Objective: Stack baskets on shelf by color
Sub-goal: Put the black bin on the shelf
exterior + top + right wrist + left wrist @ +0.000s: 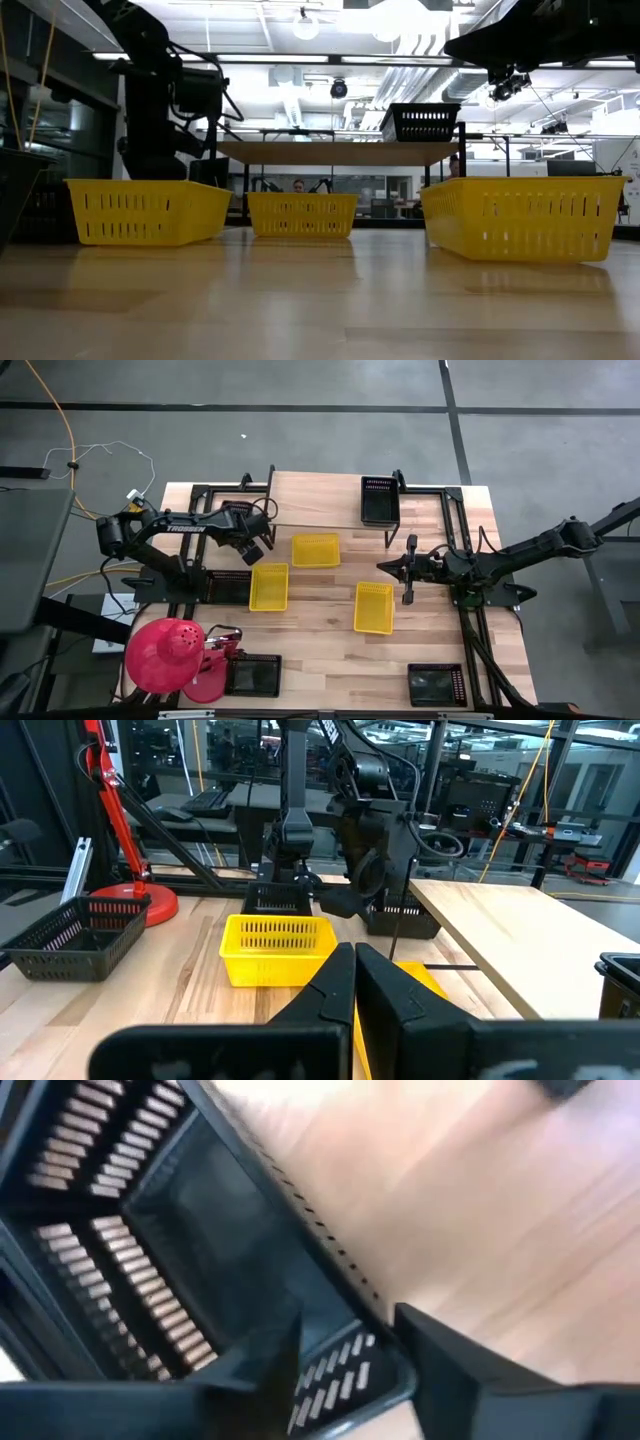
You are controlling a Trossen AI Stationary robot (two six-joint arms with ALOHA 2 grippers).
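Three yellow baskets rest on their bottoms on the table in front of the shelf. One black basket stands on the shelf top; in the low view it is the basket. More black baskets lie at the table's left side. My left gripper is open and points down over a black basket, one finger inside its end wall and one outside. My right gripper is shut and hovers right of the yellow baskets, holding nothing. My left gripper comes from above and straddles the black basket's end wall near a corner, which sits on the table. Whether either finger touches the wall I cannot tell.
Single black baskets sit at the near edge, beside a red lamp at the near left corner. My arms' black metal frame runs down the right side. Bare wood lies between the yellow baskets and the near edge.
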